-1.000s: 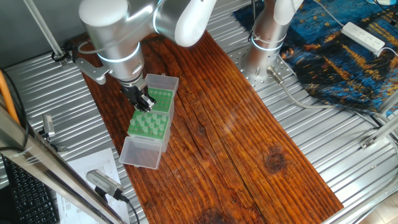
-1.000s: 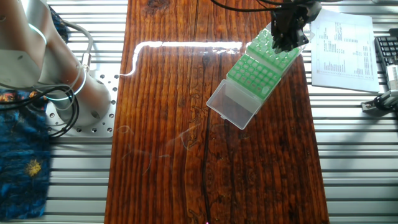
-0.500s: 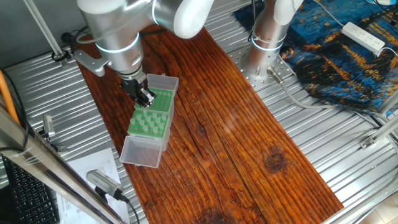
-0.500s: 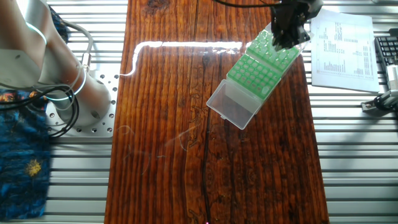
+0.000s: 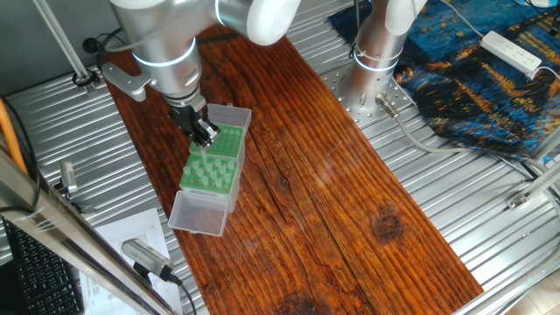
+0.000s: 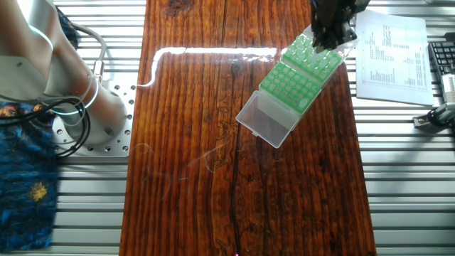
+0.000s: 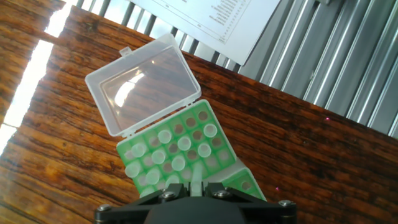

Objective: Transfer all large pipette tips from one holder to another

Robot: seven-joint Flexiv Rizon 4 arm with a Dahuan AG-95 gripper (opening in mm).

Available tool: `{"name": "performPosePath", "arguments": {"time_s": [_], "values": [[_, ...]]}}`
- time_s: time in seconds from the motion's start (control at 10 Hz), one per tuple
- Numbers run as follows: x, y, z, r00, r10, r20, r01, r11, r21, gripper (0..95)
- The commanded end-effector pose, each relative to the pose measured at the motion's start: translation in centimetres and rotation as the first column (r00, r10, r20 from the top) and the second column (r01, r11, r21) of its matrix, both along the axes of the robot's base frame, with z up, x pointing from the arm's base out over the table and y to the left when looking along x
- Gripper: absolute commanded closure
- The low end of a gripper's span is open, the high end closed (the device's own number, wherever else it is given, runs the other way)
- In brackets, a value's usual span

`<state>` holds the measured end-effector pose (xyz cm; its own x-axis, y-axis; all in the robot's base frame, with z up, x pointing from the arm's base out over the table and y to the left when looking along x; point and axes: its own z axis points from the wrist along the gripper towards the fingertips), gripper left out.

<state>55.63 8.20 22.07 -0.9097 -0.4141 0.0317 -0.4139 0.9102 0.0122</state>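
Two green holders lie end to end on the wooden table. The near holder [image 5: 211, 176] [image 6: 290, 87] [image 7: 176, 151] carries several large pipette tips [image 7: 166, 136] standing upright, and its clear lid [image 7: 144, 84] lies open. The far holder [image 5: 227, 142] [image 7: 241, 181] sits partly under my hand. My gripper [image 5: 206, 134] [image 6: 328, 41] [image 7: 196, 185] hangs just above where the two holders meet. It is shut on one pale pipette tip [image 7: 196, 174] that points down between the fingers.
A printed sheet [image 6: 392, 50] [image 7: 211, 17] and a keyboard [image 6: 441, 62] lie on the ribbed metal beside the holders. The other arm's base [image 5: 375, 54] stands at the board's far side, with a power strip [image 5: 512, 51] on a blue cloth.
My gripper has risen a little, still shut on the tip. The holders have not moved.
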Motion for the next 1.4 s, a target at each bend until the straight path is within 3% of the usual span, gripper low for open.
{"name": "performPosePath", "arguments": {"time_s": [0.1,0.4,0.8,1.4], "values": [[0.0,0.0,0.1,1.0,0.012,-0.002,-0.012,1.0,-0.002,95.0],[0.3,-0.1,0.8,1.0,0.023,-0.011,-0.023,1.0,-0.011,95.0],[1.9,-1.2,3.5,0.998,0.034,-0.047,-0.034,0.999,-0.007,95.0],[2.9,-2.3,6.4,0.997,0.043,-0.065,-0.043,0.999,0.002,95.0]]}}
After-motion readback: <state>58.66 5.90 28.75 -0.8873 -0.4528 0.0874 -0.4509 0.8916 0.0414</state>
